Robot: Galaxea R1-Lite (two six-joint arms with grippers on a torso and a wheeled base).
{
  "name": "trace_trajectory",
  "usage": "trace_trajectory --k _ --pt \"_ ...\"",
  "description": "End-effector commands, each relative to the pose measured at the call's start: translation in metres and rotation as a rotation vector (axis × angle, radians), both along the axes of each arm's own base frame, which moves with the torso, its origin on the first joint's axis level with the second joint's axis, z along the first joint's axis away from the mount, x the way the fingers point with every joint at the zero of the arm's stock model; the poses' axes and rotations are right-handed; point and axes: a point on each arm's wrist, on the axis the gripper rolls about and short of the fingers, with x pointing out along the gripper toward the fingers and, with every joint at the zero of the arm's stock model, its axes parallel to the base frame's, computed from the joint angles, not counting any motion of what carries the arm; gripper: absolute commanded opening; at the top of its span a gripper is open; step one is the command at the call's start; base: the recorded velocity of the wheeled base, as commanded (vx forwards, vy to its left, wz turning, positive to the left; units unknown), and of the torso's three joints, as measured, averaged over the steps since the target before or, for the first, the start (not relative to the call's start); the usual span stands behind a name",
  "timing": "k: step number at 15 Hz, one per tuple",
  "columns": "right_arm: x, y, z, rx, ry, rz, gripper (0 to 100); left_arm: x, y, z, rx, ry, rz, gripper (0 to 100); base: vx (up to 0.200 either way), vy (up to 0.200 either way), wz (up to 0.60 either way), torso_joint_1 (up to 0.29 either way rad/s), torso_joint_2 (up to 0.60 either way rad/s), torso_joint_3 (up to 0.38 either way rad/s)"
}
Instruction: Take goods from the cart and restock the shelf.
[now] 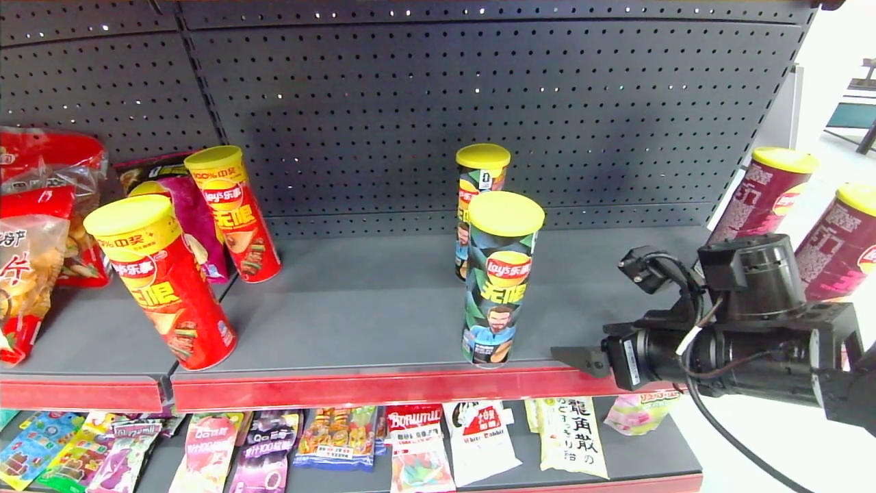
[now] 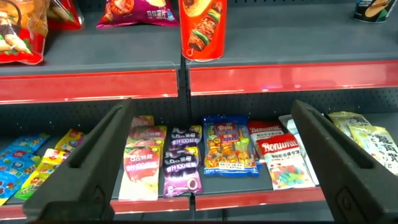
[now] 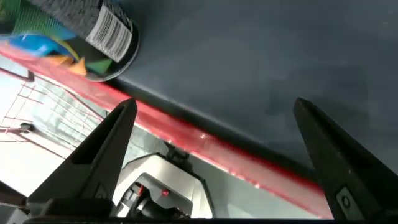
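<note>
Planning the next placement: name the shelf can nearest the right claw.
The front green can, at the shelf lip just left of the right claw; the other green can stands behind it, the red cans far left.

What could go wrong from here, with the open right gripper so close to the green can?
1. The green can stands at the very front of the shelf, by the red front lip. A sideways bump from the right gripper could probably tip it off.
2. The lip runs between the gripper's open fingers, so a careless move might catch on it.
</note>
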Motion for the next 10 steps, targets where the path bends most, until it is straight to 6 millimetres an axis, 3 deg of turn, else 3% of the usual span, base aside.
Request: trace_trajectory --k 1,10 --pt "0.012 0.009 -0.008 -0.014 0.016 0.003 100 0.000 0.000 0.000 0.000 0.001 0.000 100 0.000 0.000 0.00 0.000 0.00 0.000" --pt "0.028 0.031 -0.017 -0.057 0.018 -0.012 100 0.000 0.000 0.000 0.000 0.001 0.000 100 0.000 0.000 0.00 0.000 0.00 0.000"
